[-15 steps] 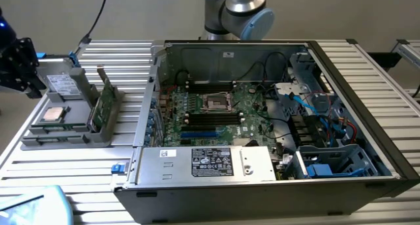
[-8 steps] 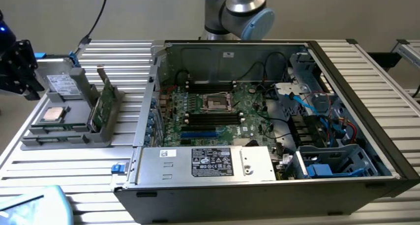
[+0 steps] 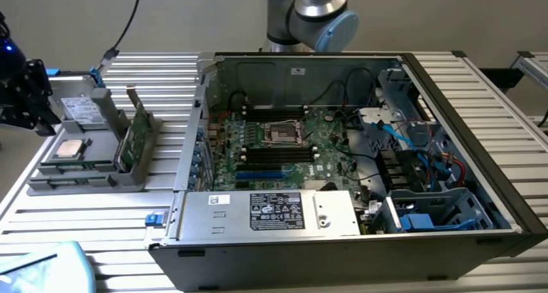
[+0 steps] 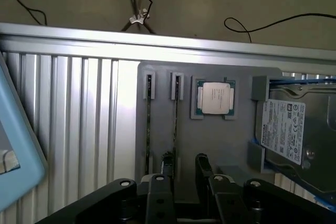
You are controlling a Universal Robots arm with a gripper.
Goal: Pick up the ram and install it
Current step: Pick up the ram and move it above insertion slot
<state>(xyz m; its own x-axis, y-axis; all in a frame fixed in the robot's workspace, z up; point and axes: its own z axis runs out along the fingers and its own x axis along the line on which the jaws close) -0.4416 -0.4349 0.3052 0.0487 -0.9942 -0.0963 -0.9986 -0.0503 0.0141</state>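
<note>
Gripper (image 3: 28,104) hangs above the grey tray (image 3: 73,181), which sits by the table (image 3: 94,222) edge on the exterior view's left. Its jaws are parted and hold nothing, and in the wrist view its fingers (image 4: 160,184) look down on the tray's narrow slots from well above. The ram (image 3: 130,138) stands on its long edge in a slot along the tray's side nearest the exterior camera. The processor chip (image 4: 215,98) lies just beside those slots, with the drive (image 4: 286,129) beyond it. This looks like the approach to the pick. It will likely go best with the jaw gap centred over the stick's thin edge and the fingers parallel to its flat faces. A straight descent to mid-length should clear the slot walls and let the stick lift level.
</note>
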